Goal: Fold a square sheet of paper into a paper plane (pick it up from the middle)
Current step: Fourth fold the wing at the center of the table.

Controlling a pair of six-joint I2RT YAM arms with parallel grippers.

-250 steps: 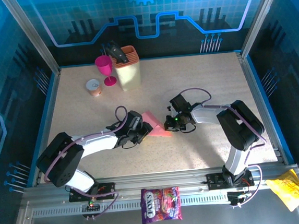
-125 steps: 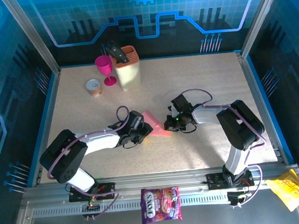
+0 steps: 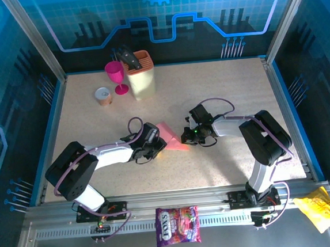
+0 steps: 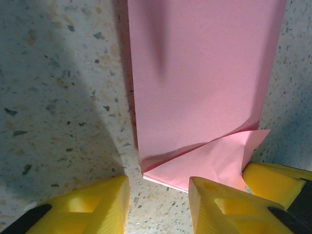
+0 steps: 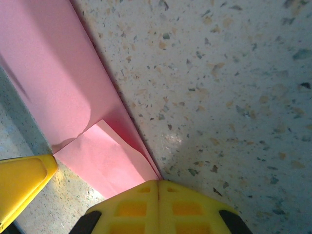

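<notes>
Speckled counter (image 3: pixel 231 89) under blue-lit walls carries the work. Left hand (image 4: pixel 158 190) sits low with its yellow fingers (image 4: pixel 87 207) spread and bare counter showing in the gap. Over the last second that gap has been narrowing and the arm's elbow has crept slightly inward, though the hand itself has barely shifted.

Just past its fingertips lies the near end of the pink sheet of paper (image 4: pixel 204 73), folded into a long band with a small triangular flap turned over at that end. Right hand (image 5: pixel 158 192) has not moved. Its fingers are pressed together, tips at the edge of that same flap, and I cannot tell whether a sliver of paper is caught between them.

The sheet lies flat, well apart from the beige knife block (image 3: pixel 141 79), on the arms' side of it and a little to its right. The left hand is almost straight toward the arms from the block, the right hand further right.

My reading is that the right hand steadies the fold while the left closes in on the flap. The folding looks to be at an early stage, with no pointed nose formed yet.
</notes>
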